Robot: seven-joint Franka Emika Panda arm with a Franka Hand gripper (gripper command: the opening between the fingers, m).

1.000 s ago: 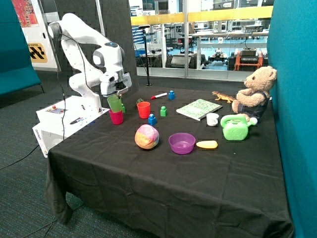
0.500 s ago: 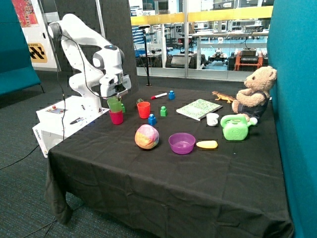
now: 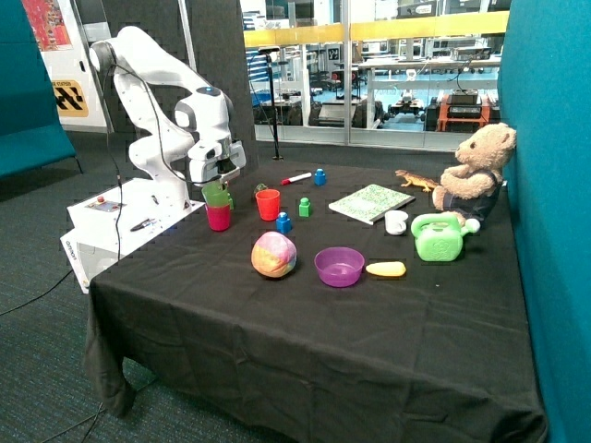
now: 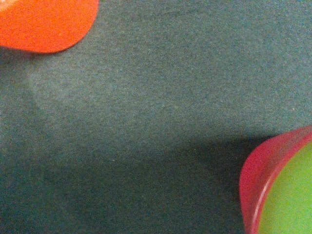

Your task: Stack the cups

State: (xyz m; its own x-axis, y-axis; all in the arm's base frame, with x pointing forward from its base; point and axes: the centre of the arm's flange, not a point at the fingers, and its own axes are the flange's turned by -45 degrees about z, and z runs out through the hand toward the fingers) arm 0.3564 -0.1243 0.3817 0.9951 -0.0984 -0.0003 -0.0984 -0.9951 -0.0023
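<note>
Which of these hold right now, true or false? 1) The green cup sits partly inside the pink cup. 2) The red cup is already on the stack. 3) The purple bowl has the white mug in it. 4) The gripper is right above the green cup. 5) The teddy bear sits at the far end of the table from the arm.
1) True: the green cup is nested in the pink cup; the wrist view shows green inside the pink rim.
2) False: the red cup stands alone on the table.
3) False: the purple bowl looks empty; the white mug stands by the book.
4) True: the gripper is at its top.
5) True: teddy bear.
</note>
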